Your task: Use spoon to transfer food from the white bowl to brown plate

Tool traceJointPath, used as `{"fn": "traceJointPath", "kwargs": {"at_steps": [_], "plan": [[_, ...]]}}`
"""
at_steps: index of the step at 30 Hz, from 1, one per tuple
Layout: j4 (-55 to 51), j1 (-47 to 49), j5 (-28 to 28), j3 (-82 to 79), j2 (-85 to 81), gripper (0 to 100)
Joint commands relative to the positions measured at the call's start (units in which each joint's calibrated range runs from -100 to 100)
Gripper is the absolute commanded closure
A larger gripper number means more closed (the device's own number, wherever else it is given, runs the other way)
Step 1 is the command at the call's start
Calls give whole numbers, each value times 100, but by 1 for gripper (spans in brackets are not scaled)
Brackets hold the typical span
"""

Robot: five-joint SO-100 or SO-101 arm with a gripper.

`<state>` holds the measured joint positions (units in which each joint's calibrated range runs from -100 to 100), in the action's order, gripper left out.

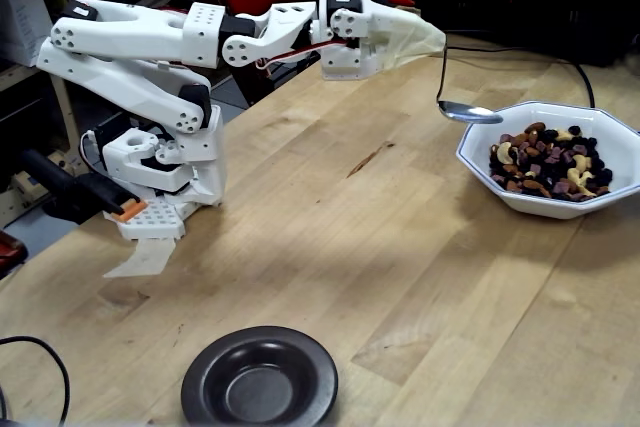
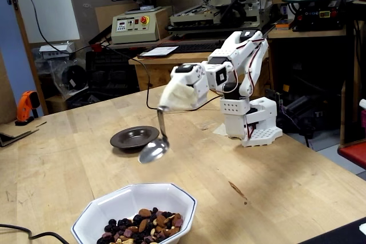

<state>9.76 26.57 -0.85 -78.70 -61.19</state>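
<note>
My gripper (image 1: 432, 42) (image 2: 163, 107) is wrapped in beige tape and shut on the spoon's upper end. The spoon (image 1: 468, 111) (image 2: 153, 151) hangs down from it, its silver bowl empty and level in the air. It hovers just off the left rim of the white bowl (image 1: 478, 143) (image 2: 108, 204) in a fixed view. The food (image 1: 546, 163) (image 2: 145, 228), mixed nuts and dark dried fruit, fills the bowl's centre. Far from the spoon, the brown plate (image 1: 300, 359) (image 2: 121, 139) lies empty near the table's front edge.
The arm's white base (image 1: 165, 179) (image 2: 253, 125) stands on the wooden table. A black cable (image 1: 35, 343) loops at the front left corner. An orange clamp (image 2: 24, 107) lies at the table's far side, and benches with machines (image 2: 223, 4) stand behind.
</note>
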Motion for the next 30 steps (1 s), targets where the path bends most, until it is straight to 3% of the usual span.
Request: {"fn": "traceJointPath", "kwargs": {"at_steps": [1,11,30], "plan": [[139,313,10,384,286,96],[1040,373,49,384,1219,96],[1783,358,386,1198,2931,96]]}}
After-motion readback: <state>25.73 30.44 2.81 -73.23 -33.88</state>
